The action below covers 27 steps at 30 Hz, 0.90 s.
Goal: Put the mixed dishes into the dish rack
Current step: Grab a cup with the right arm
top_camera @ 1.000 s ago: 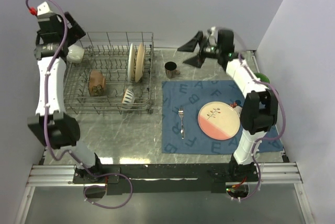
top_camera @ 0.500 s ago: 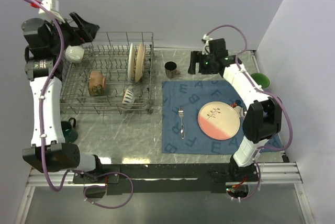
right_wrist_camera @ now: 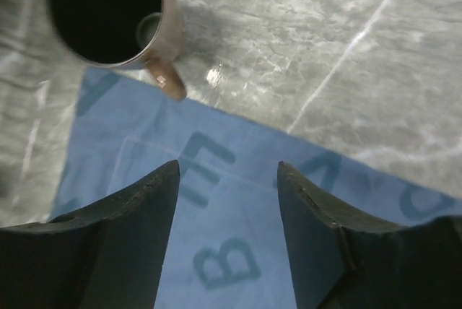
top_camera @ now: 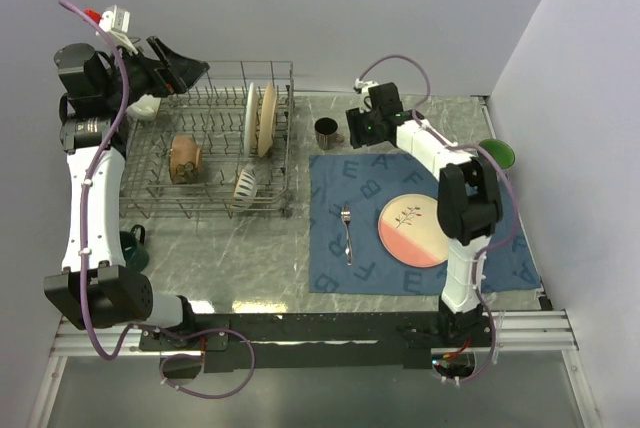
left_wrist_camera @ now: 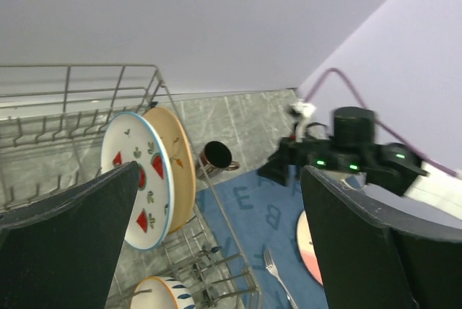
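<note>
The dark mug point(right_wrist_camera: 108, 13) stands upright on the table point(top_camera: 250, 248), just off the blue placemat's point(top_camera: 400, 178) far left corner, its handle pointing toward the placemat. The right gripper point(right_wrist_camera: 227, 233) hovers beside it, fingers apart and empty. The dish rack point(top_camera: 289, 173) holds a watermelon-patterned plate point(left_wrist_camera: 137, 179) and a tan plate point(left_wrist_camera: 177, 157) on edge. Above the rack, the left gripper point(left_wrist_camera: 216, 237) gapes wide.

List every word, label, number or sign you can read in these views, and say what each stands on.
"E", "A", "F": separate dark letters in a row near the far edge of the blue placemat, top view.
"B": a single letter on the same placemat, clearest in the right wrist view.
Other letters on the placemat: too faint, tilted or cut off to read.
No other text, brand or number can be read.
</note>
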Available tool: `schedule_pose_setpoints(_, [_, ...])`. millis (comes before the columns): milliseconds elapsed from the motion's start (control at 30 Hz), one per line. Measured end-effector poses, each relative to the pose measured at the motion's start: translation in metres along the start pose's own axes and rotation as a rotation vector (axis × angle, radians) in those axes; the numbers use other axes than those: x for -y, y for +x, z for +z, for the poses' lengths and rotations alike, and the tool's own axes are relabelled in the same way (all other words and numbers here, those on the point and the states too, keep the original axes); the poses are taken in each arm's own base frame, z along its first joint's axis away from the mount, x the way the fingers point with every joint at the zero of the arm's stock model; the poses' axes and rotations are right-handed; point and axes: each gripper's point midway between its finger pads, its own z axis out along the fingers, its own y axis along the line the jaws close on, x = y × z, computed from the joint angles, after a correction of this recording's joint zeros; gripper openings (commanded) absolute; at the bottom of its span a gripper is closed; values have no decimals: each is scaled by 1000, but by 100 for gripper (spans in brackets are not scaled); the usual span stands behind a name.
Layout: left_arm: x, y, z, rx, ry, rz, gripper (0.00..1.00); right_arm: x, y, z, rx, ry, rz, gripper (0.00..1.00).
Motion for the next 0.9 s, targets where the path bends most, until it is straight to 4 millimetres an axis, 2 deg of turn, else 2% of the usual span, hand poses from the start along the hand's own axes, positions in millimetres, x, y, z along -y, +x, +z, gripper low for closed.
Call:
schedule_pose_setpoints(100, [5, 0, 0, -5, 27, -6, 100, -1, 10, 19, -30, -18, -13, 63])
schedule_pose_setpoints(200, [10, 0, 1, -5, 53, -10, 99, -5, 10, 31, -38, -44, -34, 63])
schedule_pose_setpoints(300, [13, 2, 2, -14, 73, -13, 99, -11, -3, 43, -11, -65, -66, 64])
schedule_pose_setpoints(567, [16, 9, 4, -37, 87, -18, 99, -36, -20, 60, 30, -103, -155, 66])
schedule_pose_setpoints(767, [16, 10, 5, -40, 89, -18, 99, -48, -17, 80, 18, -133, -185, 53])
schedule_pose_setpoints(867, [18, 11, 6, -43, 93, -17, 99, -51, -4, 87, -16, -139, -190, 40])
schedule_pose_setpoints(900, [18, 12, 6, -45, 94, -18, 99, -52, -1, 89, -25, -140, -192, 31])
